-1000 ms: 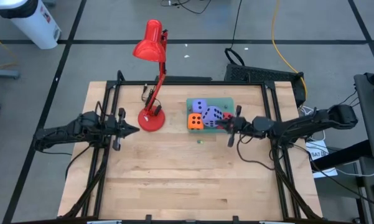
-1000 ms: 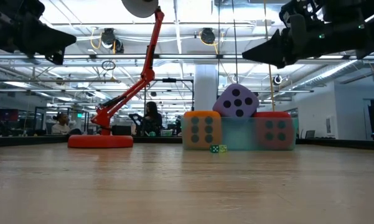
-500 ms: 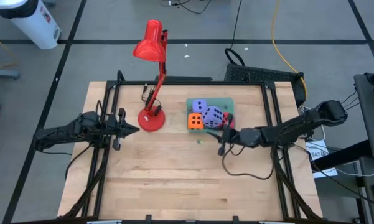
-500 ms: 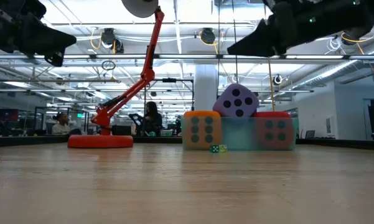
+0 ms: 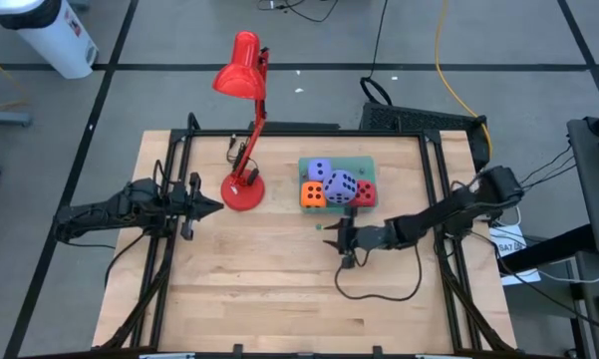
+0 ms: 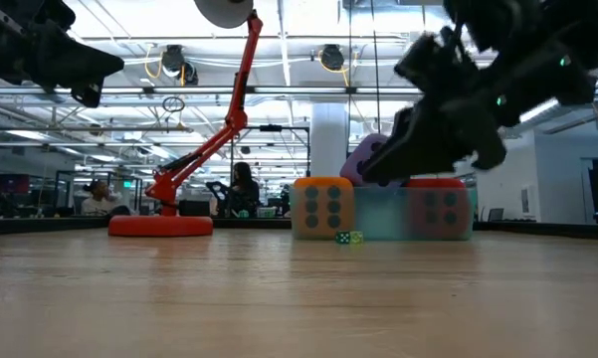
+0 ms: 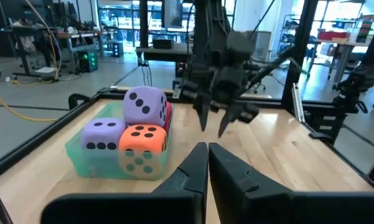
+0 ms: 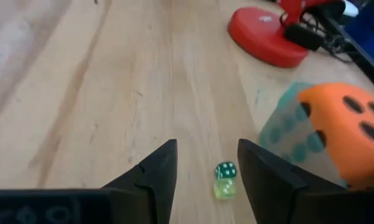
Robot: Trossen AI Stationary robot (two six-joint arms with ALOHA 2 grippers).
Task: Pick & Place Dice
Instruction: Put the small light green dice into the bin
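Four foam dice sit in a translucent green tray (image 5: 354, 165): two lavender (image 5: 320, 169) (image 5: 340, 184), the second propped on the others, one orange (image 5: 312, 195), one red (image 5: 365, 193). The left wrist view shows the orange die (image 7: 143, 146) and both lavender ones (image 7: 104, 134) (image 7: 146, 104). My right gripper (image 5: 331, 235) (image 8: 206, 146) is open, low over the table just near of the tray, and touches nothing. My left gripper (image 5: 215, 206) (image 7: 206, 152) waits shut, left of the lamp base.
Two tiny dice, green (image 8: 224, 169) and yellowish (image 8: 223, 188), lie on the wood between my right fingers, beside the orange die (image 8: 345, 134). A red desk lamp (image 5: 243, 189) stands left of the tray. Bare wood lies toward the near edge.
My right gripper has swung from the tray's right side toward the table's left and near edge, dropped lower and tipped downward; it now stands in front of the tray over the tiny dice. The foam dice and the left arm have kept still.
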